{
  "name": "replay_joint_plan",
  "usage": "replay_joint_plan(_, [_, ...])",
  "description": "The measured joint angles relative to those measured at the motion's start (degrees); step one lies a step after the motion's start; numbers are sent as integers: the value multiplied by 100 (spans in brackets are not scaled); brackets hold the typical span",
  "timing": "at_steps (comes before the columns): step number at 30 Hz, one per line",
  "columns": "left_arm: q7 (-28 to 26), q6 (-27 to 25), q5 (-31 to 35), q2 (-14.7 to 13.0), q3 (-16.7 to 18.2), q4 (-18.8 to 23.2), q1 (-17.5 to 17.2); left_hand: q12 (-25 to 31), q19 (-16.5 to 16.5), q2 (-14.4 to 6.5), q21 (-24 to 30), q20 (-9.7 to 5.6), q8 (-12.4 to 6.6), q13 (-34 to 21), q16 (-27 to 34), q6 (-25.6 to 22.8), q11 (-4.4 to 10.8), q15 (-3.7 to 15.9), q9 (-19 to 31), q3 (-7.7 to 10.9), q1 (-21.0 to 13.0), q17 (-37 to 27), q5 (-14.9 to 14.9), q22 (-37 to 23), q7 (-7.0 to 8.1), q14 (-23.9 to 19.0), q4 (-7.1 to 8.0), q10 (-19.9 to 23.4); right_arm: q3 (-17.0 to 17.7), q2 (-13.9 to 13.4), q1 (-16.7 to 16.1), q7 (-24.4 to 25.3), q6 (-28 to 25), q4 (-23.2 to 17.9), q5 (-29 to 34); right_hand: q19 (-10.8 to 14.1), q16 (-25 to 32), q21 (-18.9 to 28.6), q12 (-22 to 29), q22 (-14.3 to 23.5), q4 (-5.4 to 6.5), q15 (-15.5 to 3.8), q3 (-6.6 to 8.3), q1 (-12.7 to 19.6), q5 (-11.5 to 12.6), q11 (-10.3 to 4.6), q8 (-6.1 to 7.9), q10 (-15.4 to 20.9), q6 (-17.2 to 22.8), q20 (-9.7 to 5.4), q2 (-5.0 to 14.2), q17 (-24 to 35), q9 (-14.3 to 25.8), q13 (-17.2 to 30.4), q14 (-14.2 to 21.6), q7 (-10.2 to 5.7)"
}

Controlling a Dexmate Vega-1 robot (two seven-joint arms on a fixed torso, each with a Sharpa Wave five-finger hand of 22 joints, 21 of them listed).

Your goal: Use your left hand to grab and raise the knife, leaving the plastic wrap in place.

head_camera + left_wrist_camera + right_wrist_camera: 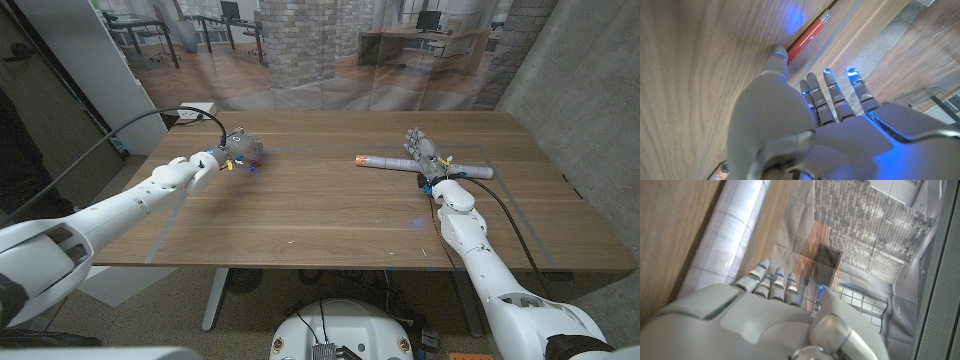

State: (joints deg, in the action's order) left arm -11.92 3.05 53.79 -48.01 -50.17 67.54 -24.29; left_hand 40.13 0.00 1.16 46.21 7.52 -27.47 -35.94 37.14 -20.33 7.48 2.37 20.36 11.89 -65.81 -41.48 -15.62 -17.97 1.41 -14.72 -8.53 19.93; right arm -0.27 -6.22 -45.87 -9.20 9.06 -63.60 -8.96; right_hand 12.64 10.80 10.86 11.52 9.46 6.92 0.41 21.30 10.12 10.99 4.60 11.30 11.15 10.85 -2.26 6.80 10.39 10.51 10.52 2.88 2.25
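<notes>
**Table stock: left hand open beside the knife, right hand at the wrap**

1. Wooden table (320,210). Broad brown top running across the head view, with both arms reaching in over its near edge.

2. Backdrop (330,50). A printed sheet showing brick columns and office desks, hanging behind the table's far edge.

3. Plastic wrap (470,171). A long, pale roll with an orange end cap, lying on its side on the right half of the table, towards the far edge. The right wrist view shows the same roll lengthwise on the wood, with a faint grid pattern on its surface.

4. Right hand (425,155). Positioned over the middle of the roll, fingers straight and pointing towards the far edge. It grips nothing. Whether it touches the roll cannot be told.

5. Left hand (238,150). On the left half of the table, near the far edge and well apart from the roll. In the left wrist view the fingers (832,95) are extended and spread, and nothing is held.

6. White socket box (195,113). At the far left corner of the table, with a dark cable running off to the left.

7. Knife (807,36). Red handle with a metal end, lying on the wood just beyond the left thumb's tip, near the table's edge. It is ungripped. Contact with the thumb cannot be told.
</notes>
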Motion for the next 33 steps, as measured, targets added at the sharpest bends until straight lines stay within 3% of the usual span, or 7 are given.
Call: replay_joint_plan(33, [-445,-233,138,123,-377,-273,-39,375,152,-143,214,-75,-466,-377,119,-302,132,13,238,-54,-384,42,125,16,105,-310,-24,156,53,11,15,20,45,119,-9,21,0,0,0,0,-19,-21,-19,1,27,0,0,0,0,-21,1,1,0,0,20,1])
